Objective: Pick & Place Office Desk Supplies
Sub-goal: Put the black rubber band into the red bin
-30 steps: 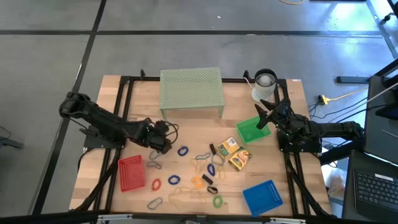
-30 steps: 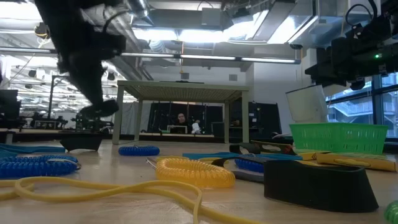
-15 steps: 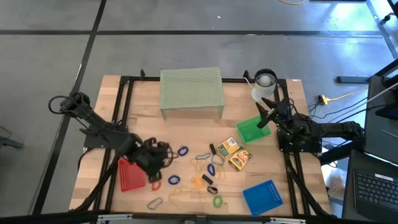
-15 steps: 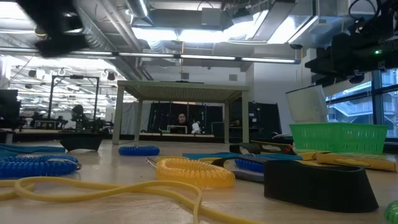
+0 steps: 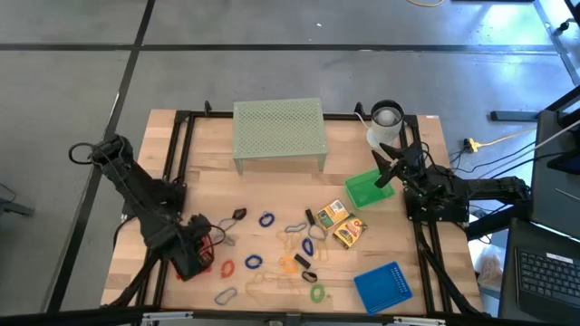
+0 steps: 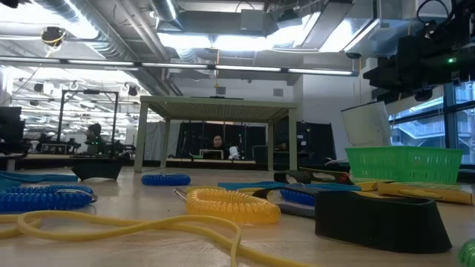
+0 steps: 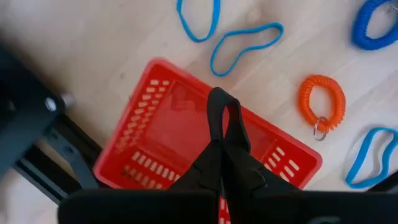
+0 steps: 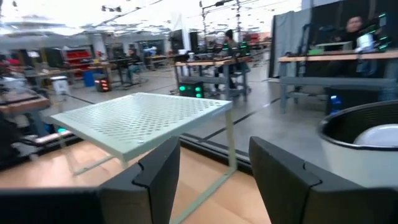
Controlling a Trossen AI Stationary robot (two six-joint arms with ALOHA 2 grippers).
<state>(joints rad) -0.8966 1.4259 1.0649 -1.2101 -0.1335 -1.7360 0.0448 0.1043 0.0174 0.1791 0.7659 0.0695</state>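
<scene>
Supplies are lying mostly loose across the middle of the surface (image 5: pixel 272 181): a blue ring (image 5: pixel 265 219), a red ring (image 5: pixel 227 269), an orange ring (image 5: pixel 287 264), a green ring (image 5: pixel 316 292), a few clips and two yellow boxes (image 5: pixel 342 224) toward 3 o'clock of the spread. In the left wrist view an orange coil (image 7: pixel 322 102) and blue bands (image 7: pixel 245 45) are lying on bare wood just beside the red tray (image 7: pixel 155 134).

The left claw (image 5: pixel 194 254) is hanging over the red tray at about 8 o'clock on the surface. Its fingers are pressed together, and a thin dark loop (image 7: pixel 224 118) is sticking out from between them above the tray floor; it looks like a small clip, though that is a judgement. What I can see of the tray floor is showing nothing else in it.

The right claw (image 5: pixel 391 166) is waiting at about 2 o'clock, just beside the green tray (image 5: pixel 365 189), with its fingers spread apart and nothing between them. It is facing the mesh riser (image 8: pixel 143 118) at 12 o'clock.

The blue tray (image 5: pixel 382 287), at 5 o'clock, is looking bare too. So the sorting is judged to be barely starting: one piece is about to be dropped, and nearly everything else is waiting to be picked.
</scene>
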